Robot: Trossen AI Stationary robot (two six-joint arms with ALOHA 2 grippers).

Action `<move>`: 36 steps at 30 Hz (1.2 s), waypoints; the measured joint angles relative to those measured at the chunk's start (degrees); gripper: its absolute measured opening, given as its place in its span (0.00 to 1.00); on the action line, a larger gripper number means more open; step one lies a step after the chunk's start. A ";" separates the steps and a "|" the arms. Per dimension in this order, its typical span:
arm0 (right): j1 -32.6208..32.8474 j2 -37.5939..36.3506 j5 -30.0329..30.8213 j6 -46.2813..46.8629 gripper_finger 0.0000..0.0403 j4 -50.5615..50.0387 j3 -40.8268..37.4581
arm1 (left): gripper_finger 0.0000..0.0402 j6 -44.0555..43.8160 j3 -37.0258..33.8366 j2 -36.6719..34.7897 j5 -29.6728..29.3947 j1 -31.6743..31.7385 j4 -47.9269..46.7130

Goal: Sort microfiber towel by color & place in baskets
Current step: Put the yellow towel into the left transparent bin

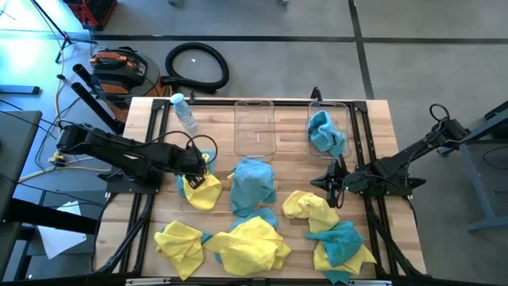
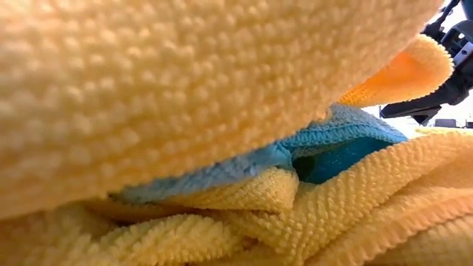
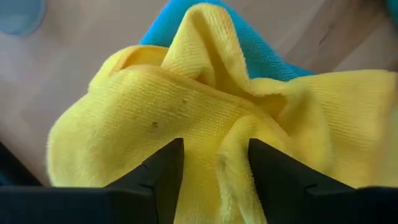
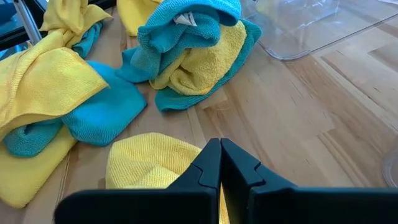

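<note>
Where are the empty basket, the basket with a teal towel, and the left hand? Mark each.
empty basket (image 1: pixel 255 127): high view, its clear floor.
basket with a teal towel (image 1: pixel 316 108): high view, its rim's far corner.
left hand (image 3: pixel 215 163): left wrist view, between its open fingertips, over a yellow towel.

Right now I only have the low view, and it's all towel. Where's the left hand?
Observer: The left hand is on the table's left side, fingers open astride a fold of a yellow towel.
Operator: And the other one?
Observer: The right hand is shut and empty, low over the wood beside another yellow towel.
Operator: Baskets?
Observer: The right basket holds one blue towel. The left basket looks empty.
</note>
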 joint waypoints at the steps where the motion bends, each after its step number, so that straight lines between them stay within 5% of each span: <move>1: 0.00 0.00 0.00 0.00 0.00 -0.03 0.00 | 0.38 -0.31 -0.06 0.75 -0.23 0.00 -0.01; 8: 0.00 0.00 0.01 0.00 0.00 -0.03 0.02 | 0.03 -1.01 0.09 3.31 -0.57 0.00 -0.15; 17: 0.00 0.00 0.03 0.00 0.00 -0.08 0.04 | 0.00 0.24 14.47 -2.07 -6.36 -0.10 -14.75; 25: 0.00 0.00 0.06 -0.02 0.00 -0.53 0.04 | 0.00 10.91 32.28 -4.37 -13.91 -0.59 -15.71; 32: 0.00 0.00 0.25 -0.17 0.00 -0.78 0.04 | 0.00 25.24 41.63 -3.73 -17.92 0.91 -5.45; 36: -0.04 0.00 0.78 -0.48 0.00 -0.80 0.04 | 0.00 34.84 42.38 -2.79 -14.34 5.11 5.79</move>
